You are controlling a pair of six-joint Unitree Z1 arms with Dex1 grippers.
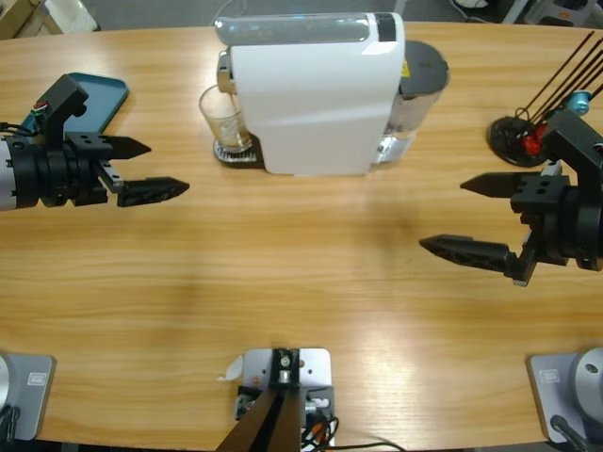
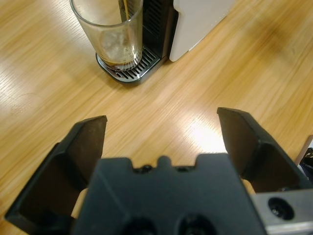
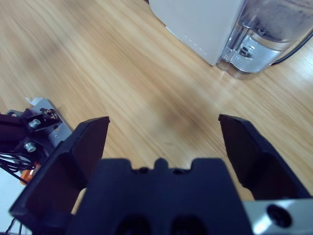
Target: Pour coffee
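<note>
A white coffee machine (image 1: pixel 316 94) stands at the back middle of the table. A clear glass (image 1: pixel 223 118) sits on its drip tray (image 2: pixel 129 71) under the spout. A thin brown stream of coffee (image 2: pixel 124 10) runs into the glass (image 2: pixel 110 32), and a shallow dark layer lies at its bottom. My left gripper (image 1: pixel 155 169) hangs open to the left of the glass, apart from it, with nothing between its jaws (image 2: pixel 161 129). My right gripper (image 1: pixel 471 217) is open at the right side of the table, empty, facing the machine's water tank (image 3: pixel 266 34).
A teal tray (image 1: pixel 99 94) lies at the back left behind the left arm. A black stand (image 1: pixel 518 137) with thin rods and coloured capsules is at the back right. Bare wooden tabletop (image 1: pixel 301 264) stretches between the two grippers.
</note>
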